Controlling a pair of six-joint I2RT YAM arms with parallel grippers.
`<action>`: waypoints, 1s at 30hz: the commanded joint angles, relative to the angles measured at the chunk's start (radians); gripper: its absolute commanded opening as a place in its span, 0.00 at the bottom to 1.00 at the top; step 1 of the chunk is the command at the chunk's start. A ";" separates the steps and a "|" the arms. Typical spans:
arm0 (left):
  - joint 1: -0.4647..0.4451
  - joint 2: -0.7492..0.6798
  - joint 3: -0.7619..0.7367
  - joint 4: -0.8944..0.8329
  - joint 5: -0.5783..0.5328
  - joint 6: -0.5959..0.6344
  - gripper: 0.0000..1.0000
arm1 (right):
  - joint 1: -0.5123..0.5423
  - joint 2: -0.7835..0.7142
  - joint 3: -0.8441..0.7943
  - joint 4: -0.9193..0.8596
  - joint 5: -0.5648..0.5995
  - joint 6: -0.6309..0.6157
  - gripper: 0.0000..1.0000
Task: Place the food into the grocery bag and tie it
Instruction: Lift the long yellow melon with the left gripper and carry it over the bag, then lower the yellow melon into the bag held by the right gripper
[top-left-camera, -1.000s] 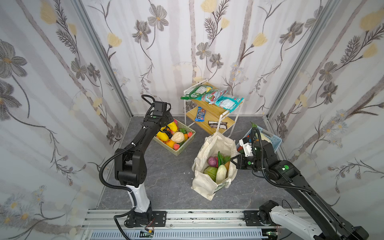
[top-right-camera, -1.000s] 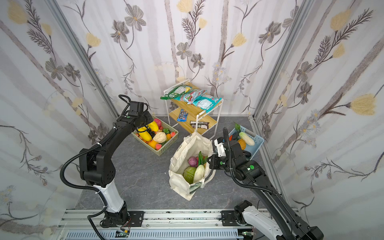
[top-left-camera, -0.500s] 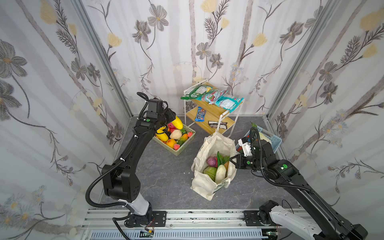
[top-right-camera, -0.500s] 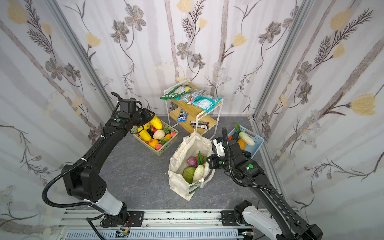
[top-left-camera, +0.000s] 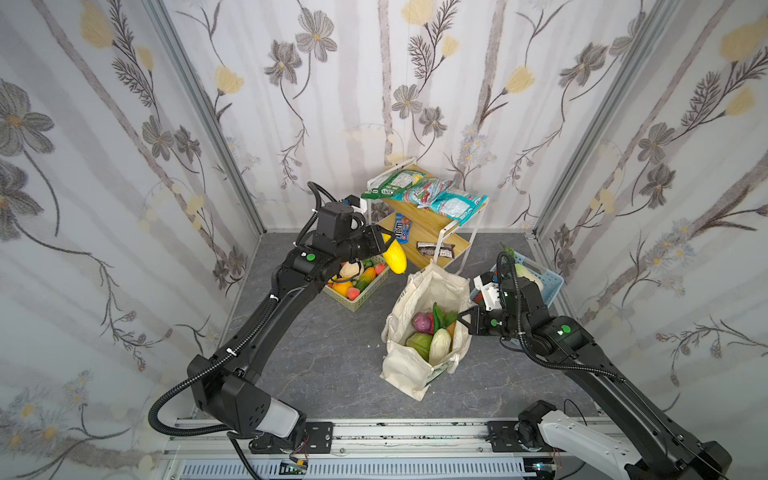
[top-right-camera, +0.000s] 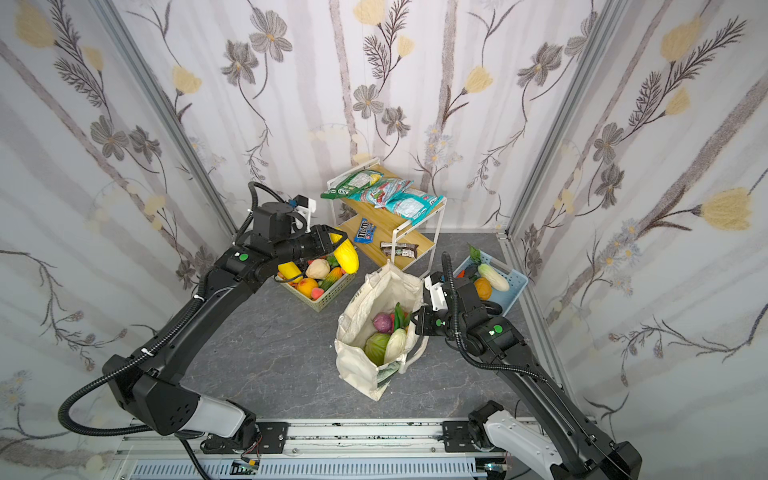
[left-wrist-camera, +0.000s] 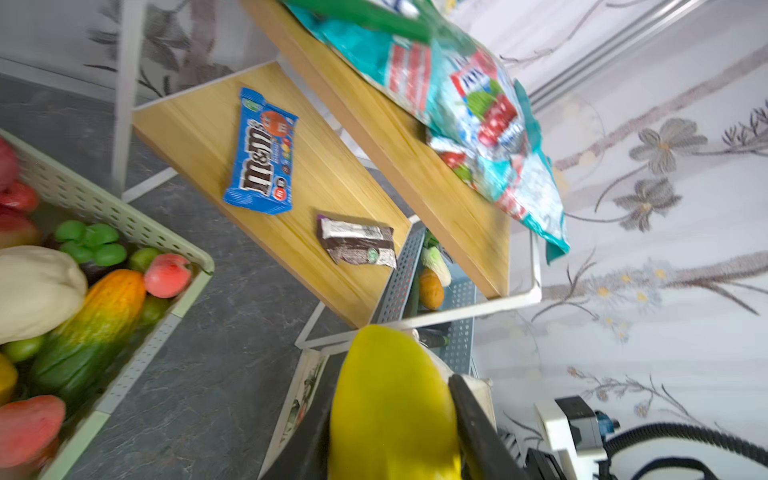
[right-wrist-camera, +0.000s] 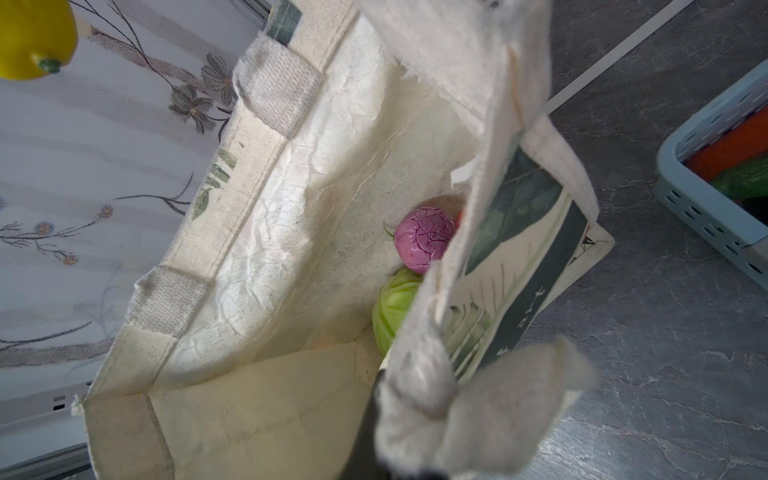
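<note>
The grocery bag (top-left-camera: 409, 370) stands open, and everything else is placed from it. Inside it, four toys show clearly in both top views: one purple cabbage (top-left-camera: 421, 322), one green cabbage (top-left-camera: 417, 345), one pale cabbage (top-left-camera: 440, 345) and one dark green pod (top-left-camera: 436, 313). The right gripper (top-left-camera: 462, 322) is pinched tight on the bag's right rim.

Up and left of the bag, the left gripper (top-left-camera: 383, 244) has its jaws partway closed around one yellow fruit (top-left-camera: 395, 259). The fruit hangs in the air just past the right corner of the pale green basket (top-left-camera: 360, 302), which is heaped with more toys.

Behind the bag stands a two-tier rack (top-left-camera: 426, 235) — three snack packets (top-left-camera: 428, 193) on top, two candy bars (top-left-camera: 402, 226) below. One blue basket (top-left-camera: 555, 286) sits just right of the bag.
</note>
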 joint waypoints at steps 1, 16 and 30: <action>-0.066 -0.007 -0.008 0.031 0.020 0.043 0.40 | 0.001 0.001 0.012 0.053 0.001 -0.007 0.02; -0.319 0.095 -0.018 -0.053 -0.067 0.177 0.40 | 0.000 -0.001 0.022 0.031 0.017 -0.011 0.02; -0.441 0.194 -0.017 -0.137 -0.157 0.283 0.39 | 0.001 -0.001 0.024 0.024 0.026 -0.011 0.02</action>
